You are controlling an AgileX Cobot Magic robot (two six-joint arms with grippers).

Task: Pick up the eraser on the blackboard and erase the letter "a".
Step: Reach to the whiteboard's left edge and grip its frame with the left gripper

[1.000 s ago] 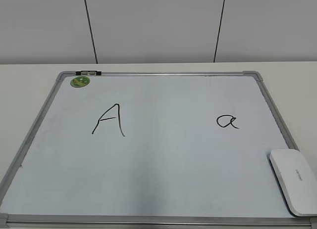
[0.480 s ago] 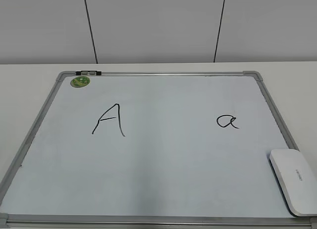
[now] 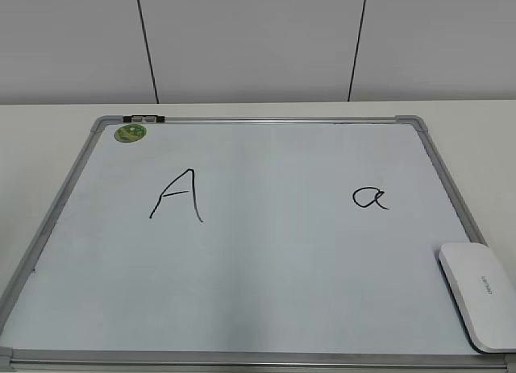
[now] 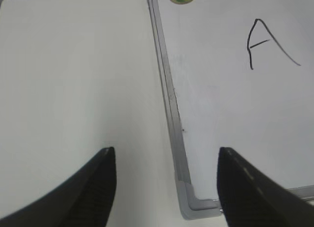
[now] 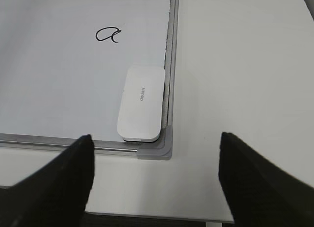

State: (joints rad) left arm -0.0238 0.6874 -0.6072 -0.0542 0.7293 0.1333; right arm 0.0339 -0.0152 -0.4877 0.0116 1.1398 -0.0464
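The blackboard point(image 3: 266, 268) is a white board with a silver frame, lying flat on the table. The white eraser point(image 3: 479, 292) lies in its near right corner and also shows in the right wrist view point(image 5: 141, 103). The small letter "a" point(image 3: 370, 198) is drawn on the right half and shows in the right wrist view point(image 5: 108, 35). My right gripper point(image 5: 156, 175) is open and empty, above the table's front edge, short of the eraser. My left gripper point(image 4: 166, 183) is open and empty above the board's near left corner point(image 4: 189, 200). Neither gripper shows in the exterior view.
A large capital "A" point(image 3: 177, 196) is drawn on the left half of the board. A round green magnet point(image 3: 130, 133) sits at the far left corner, next to a small black and white clip point(image 3: 143, 118). Bare white table point(image 5: 235, 65) lies right of the board.
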